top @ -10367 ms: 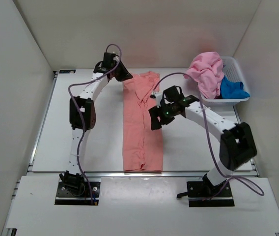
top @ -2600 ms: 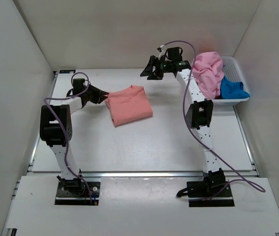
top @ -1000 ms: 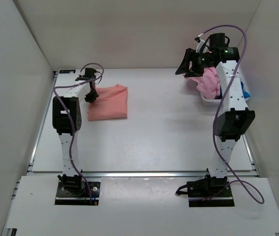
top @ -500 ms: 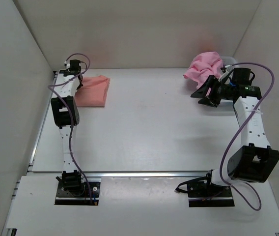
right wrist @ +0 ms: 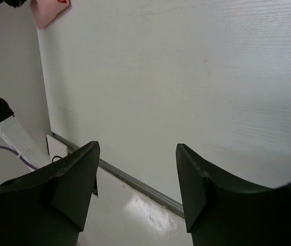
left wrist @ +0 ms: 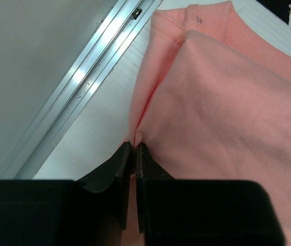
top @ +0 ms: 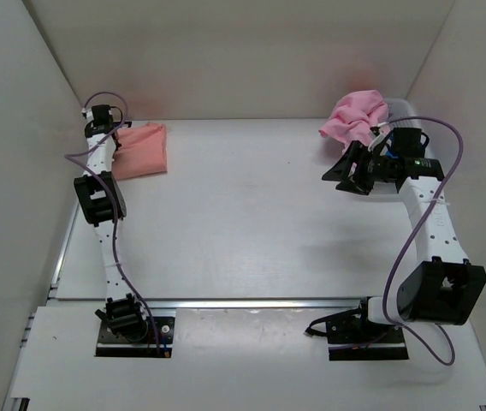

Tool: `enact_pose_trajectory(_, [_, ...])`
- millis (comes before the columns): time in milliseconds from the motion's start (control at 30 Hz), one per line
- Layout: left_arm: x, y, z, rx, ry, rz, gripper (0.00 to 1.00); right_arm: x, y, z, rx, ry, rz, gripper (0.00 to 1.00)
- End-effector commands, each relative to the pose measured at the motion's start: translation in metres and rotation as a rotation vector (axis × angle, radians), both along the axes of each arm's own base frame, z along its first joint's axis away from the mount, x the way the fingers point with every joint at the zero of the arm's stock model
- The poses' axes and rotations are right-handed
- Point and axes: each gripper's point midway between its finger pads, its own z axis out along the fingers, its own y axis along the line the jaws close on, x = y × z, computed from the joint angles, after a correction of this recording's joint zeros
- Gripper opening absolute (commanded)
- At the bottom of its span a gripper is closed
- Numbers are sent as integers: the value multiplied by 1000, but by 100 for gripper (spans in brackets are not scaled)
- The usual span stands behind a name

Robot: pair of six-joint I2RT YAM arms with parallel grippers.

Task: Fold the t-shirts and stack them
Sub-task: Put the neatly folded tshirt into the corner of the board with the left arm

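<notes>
Cloth notes: salmon tee pinched, pink heap waiting

Salmon-coral t-shirt [top: 143, 151]: folded flat at far left corner of the desk, close against the aluminium rail [left wrist: 79, 87] along the left edge. Left gripper [left wrist: 133, 148]: jaws pressed together on a thin fold at the shirt's edge, cloth puckering up into the pinch. Right gripper [right wrist: 136, 149]: wide open, nothing held, hanging over bare desk [top: 251, 214] just short of the far right corner. Lighter pink t-shirt [top: 356, 118]: crumpled heap at far right corner, draped over the white basket [top: 404, 106], just beyond the right gripper. Blue shirt: only a small patch visible in the basket, behind the right gripper.

Handling, as a judgement:
- Light, limp cotton with no stiffness; sags and creases wherever unsupported.
- Neither fragile nor slippery. Holds well between pads, but probably drags on the desk and can pull a finished fold open.
- Best taken by hem, shoulder seam or collar, for the firm bite of doubled cloth.
- For the pink heap: topmost fold first, lift clear of the basket rim, then hunt for two corners to spread flat.
- Risks: catching several layers at once and raising a knot; tugging the basket along with the cloth.
</notes>
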Motion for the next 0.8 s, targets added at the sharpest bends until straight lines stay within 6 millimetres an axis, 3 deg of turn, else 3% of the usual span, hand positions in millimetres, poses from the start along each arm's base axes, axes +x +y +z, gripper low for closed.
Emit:
enact_pose_trajectory(0, [9, -11, 14, -13, -32, -39, 19, -3, 11, 8, -7, -44, 49, 59])
enact_pose_trajectory(100, [23, -13, 28, -11, -97, -61, 14, -9, 15, 4, -7, -21, 60, 58])
enact_pose_trajectory(233, [41, -10, 62, 32, -217, -45, 10, -12, 19, 7, -1, -26, 72, 58])
enact_pose_trajectory(300, [44, 3, 69, 39, -254, -29, 7, -15, 20, 6, 3, -22, 77, 58])
enact_pose_trajectory(467, [46, 24, 73, 30, -305, -8, 5, -21, 27, 1, 31, -8, 78, 58])
enact_pose_trajectory(600, [48, 31, 77, -5, -341, -18, 14, -27, 34, -2, 40, 5, 99, 58])
enact_pose_trajectory(667, [51, 24, 84, -26, -358, -39, 24, -27, 35, -2, 41, -3, 105, 57])
enact_pose_trajectory(733, [50, 16, 90, -32, -351, -64, 67, -27, 36, -1, 49, -4, 106, 58])
enact_pose_trajectory(767, [48, 13, 97, -39, -351, -64, 99, -27, 39, 1, 60, -10, 112, 58])
